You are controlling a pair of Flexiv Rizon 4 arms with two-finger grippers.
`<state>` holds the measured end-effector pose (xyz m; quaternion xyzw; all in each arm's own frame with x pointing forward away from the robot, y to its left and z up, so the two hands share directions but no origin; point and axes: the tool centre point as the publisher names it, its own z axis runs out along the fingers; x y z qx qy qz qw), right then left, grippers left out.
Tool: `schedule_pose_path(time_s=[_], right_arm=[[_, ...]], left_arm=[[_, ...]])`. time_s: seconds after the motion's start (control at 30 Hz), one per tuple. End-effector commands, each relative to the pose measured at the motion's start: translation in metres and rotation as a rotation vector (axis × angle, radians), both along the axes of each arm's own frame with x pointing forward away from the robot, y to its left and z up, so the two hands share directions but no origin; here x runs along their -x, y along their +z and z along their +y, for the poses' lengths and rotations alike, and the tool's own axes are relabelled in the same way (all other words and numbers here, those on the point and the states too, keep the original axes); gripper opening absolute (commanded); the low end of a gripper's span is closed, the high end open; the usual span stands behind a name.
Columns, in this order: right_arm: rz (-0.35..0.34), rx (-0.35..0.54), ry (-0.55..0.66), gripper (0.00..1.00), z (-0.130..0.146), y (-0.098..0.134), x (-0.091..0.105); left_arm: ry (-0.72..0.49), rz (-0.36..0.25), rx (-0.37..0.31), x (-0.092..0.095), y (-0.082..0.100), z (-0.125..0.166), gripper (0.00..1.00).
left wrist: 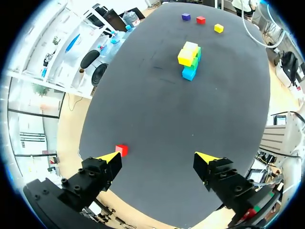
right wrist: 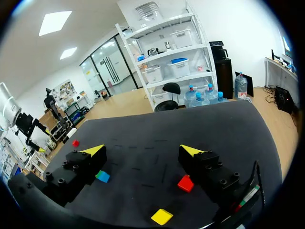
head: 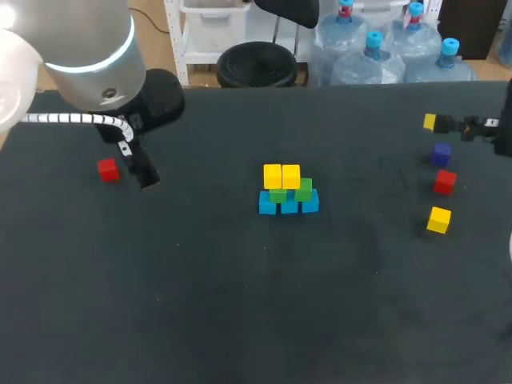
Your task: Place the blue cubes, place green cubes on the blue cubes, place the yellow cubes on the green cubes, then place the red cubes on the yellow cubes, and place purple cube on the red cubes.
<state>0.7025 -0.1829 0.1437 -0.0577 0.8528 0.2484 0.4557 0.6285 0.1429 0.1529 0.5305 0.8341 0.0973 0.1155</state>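
Observation:
Mid-table stands the stack: blue cubes (head: 288, 205) at the bottom, green cubes (head: 302, 190) on them, two yellow cubes (head: 281, 176) on top. The left wrist view shows the same stack (left wrist: 189, 59) far ahead. A lone red cube (head: 108, 170) lies at the left, just beside one yellow tip of my open left gripper (left wrist: 159, 160). At the right lie a purple cube (head: 441, 154), a red cube (head: 445, 182) and a yellow cube (head: 438, 219). My right gripper (right wrist: 143, 151) hangs open above them, with the red cube (right wrist: 185, 183) by one finger and the yellow cube (right wrist: 162, 216) beneath.
The table (head: 240, 304) is a dark cloth surface, bare across the front and between the stack and either group of cubes. My left arm (head: 88, 56) looms over the back left corner. The right arm comes in at the right edge.

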Motion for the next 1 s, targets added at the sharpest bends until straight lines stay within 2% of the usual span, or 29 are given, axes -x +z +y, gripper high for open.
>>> schedule_pose_path(time_s=[0.03,0.2,0.43,0.6,0.67,0.77,0.87,1.0], right_arm=[[0.036,0.066,0.007,1.00,-0.005,0.013,0.002],[0.077,0.149,0.069,1.00,0.001,0.020,0.012],[0.173,0.273,0.161,1.00,0.009,0.024,0.029],[0.170,0.445,0.286,1.00,0.007,0.012,0.040],[0.184,0.486,0.313,1.00,0.000,0.006,0.042],[0.174,0.611,0.376,1.00,-0.012,-0.002,0.045],[0.179,0.633,0.441,1.00,-0.018,-0.006,0.048],[0.212,0.727,0.573,1.00,-0.020,-0.016,0.057]], left_arm=[[-0.003,-0.001,0.004,0.001,0.000,0.001,1.00],[-0.003,-0.001,0.004,0.001,0.000,0.001,1.00],[-0.003,-0.001,0.004,0.001,0.000,0.001,1.00],[-0.003,-0.001,0.004,0.001,0.000,0.001,1.00],[-0.003,-0.001,0.004,0.001,0.000,0.001,1.00],[-0.003,-0.001,0.004,0.001,0.000,0.001,1.00],[-0.003,-0.001,0.004,0.001,0.000,0.001,1.00],[-0.003,-0.001,0.004,0.001,0.000,0.001,1.00]])
